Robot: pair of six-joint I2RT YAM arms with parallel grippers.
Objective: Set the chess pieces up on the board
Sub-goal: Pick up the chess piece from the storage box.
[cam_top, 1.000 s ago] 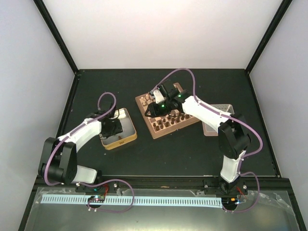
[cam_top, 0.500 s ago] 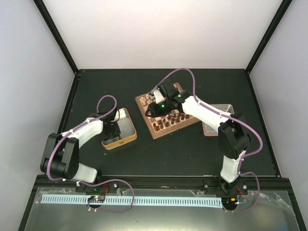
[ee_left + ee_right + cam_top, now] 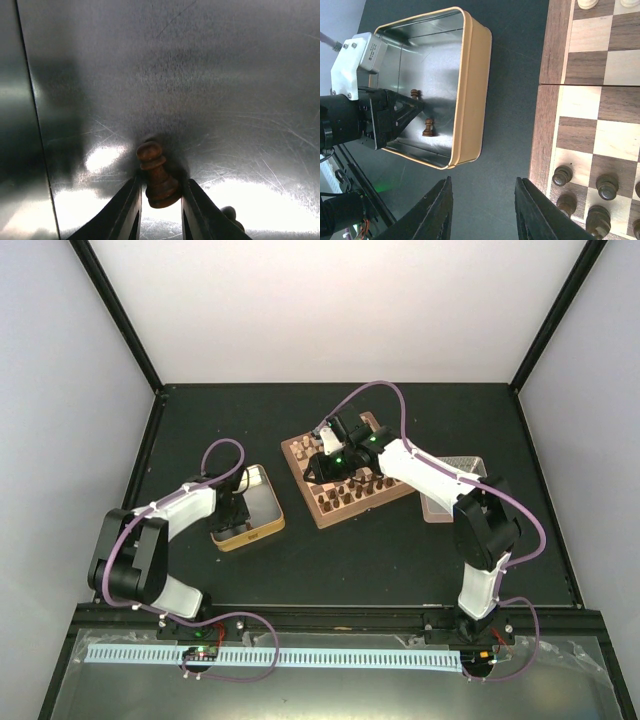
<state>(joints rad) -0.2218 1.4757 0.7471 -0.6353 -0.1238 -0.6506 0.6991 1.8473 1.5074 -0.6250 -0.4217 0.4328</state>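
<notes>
My left gripper [image 3: 162, 179] is down inside the gold-rimmed tin [image 3: 250, 534] and is shut on a dark-brown pawn [image 3: 157, 177] that leans between its fingers on the tin floor. A second dark pawn [image 3: 229, 214] lies just to the right, also seen as the loose pawn [image 3: 428, 127] in the right wrist view. My right gripper [image 3: 484, 182] hangs open and empty above the black table, between the tin and the board [image 3: 545, 130]. Several dark chess pieces [image 3: 562, 175] stand along the board's near rows. In the top view the right gripper [image 3: 314, 470] hovers at the board's left edge [image 3: 300, 483].
Cream pieces [image 3: 587, 3] stand on the far part of the board. A pale pinkish tray [image 3: 452, 492] lies right of the board, partly under the right arm. The tin's upright walls [image 3: 475, 85] surround the left gripper [image 3: 417, 102].
The left gripper has pulled back toward the tin's near-left part, lowered, and narrowed its jaws around the dark pawn. The right arm has stayed almost still.
</notes>
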